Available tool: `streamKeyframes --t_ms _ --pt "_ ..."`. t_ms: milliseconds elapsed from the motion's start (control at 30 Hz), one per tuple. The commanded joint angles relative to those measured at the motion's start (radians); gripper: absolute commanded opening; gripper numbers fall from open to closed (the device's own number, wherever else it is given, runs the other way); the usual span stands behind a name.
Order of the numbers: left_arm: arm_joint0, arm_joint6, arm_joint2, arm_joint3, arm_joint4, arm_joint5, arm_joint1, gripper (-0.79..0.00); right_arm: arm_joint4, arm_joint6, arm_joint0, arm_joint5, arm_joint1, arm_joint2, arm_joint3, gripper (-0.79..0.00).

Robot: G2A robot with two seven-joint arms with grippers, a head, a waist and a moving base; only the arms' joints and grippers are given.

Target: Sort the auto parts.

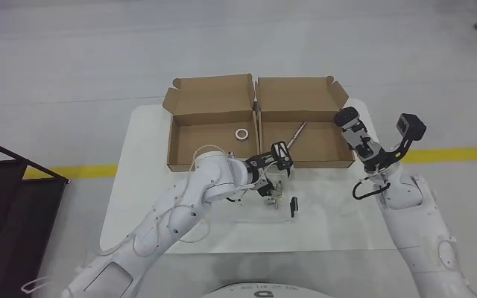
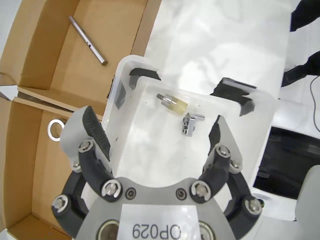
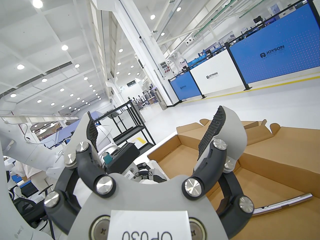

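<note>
White tabletop (image 1: 134,186); clear plastic tray (image 2: 271,116) holds angular chrome bracket (image 2: 188,126)

A white label (image 2: 156,228) on the housing of the left gripper (image 2: 153,123) carries a short black code of letters and digits, seen upside down. A second label (image 3: 147,228) of the same kind, also upside down, sits on the housing of the right gripper (image 3: 155,117). In the hall behind, a blue panel (image 3: 275,51) bears a dark logo and company name, and a white panel (image 3: 215,74) bears the same in dark print. The mark on a farther blue panel (image 3: 185,86) is too small to read.
</note>
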Motion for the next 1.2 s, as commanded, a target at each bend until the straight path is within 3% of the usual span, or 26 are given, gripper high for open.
streamKeyframes --t_ms 0,533,800,900,967,1167 --pt "-0.002 0.013 0.01 0.022 0.009 -0.001 -0.002 0.0 0.0 0.0 0.0 0.0 0.0 0.0 0.0 0.0" --pt "0.018 -0.013 0.027 0.068 0.001 -0.064 0.009 -0.111 0.0 0.0 0.0 0.0 0.0 0.0 0.0 0.0" --pt "0.01 -0.017 0.079 0.097 0.01 -0.079 0.0 -0.215 0.0 0.0 0.0 0.0 0.0 0.0 0.0 0.0" --pt "0.001 -0.014 0.093 0.114 0.015 -0.077 -0.003 -0.289 0.0 0.0 0.0 0.0 0.0 0.0 0.0 0.0" --pt "-0.005 -0.012 0.099 0.124 0.019 -0.076 -0.005 -0.397 0.0 0.0 0.0 0.0 0.0 0.0 0.0 0.0" --pt "-0.017 -0.019 0.117 0.149 0.04 -0.074 -0.009 -0.453 0.0 0.0 0.0 0.0 0.0 0.0 0.0 0.0"
